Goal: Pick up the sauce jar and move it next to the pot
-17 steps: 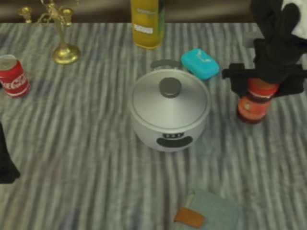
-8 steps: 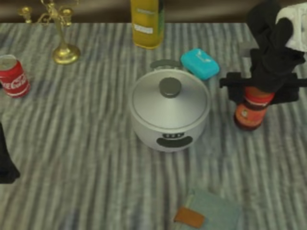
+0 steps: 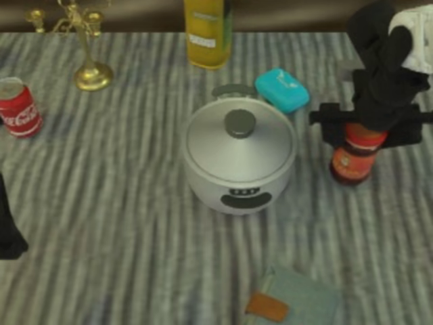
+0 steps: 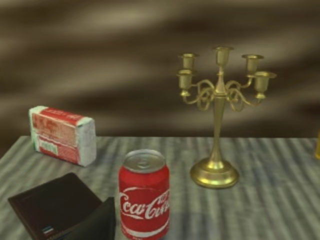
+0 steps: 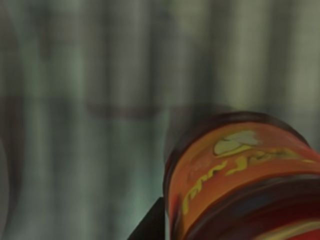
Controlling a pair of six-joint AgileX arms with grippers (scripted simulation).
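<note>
A blue-grey cloth pouch (image 3: 298, 298) with a brown tab lies at the near edge of the striped table (image 3: 122, 223). The left gripper (image 3: 8, 233) sits parked at the table's left edge, one dark finger in sight. In the middle stands the pot (image 3: 239, 154) with its lid on. To the pot's right, apart from it, the right gripper (image 3: 369, 125) is clamped on the red lid of the sauce jar (image 3: 353, 157), which hangs upright beneath it; whether the jar's base touches the table is hard to tell from above. A red soda can (image 3: 19, 107) stands at the left. Farther back are a teal soap box (image 3: 282, 89), a gold candlestick (image 3: 84, 47) and a yellow bottle (image 3: 208, 30).
</note>
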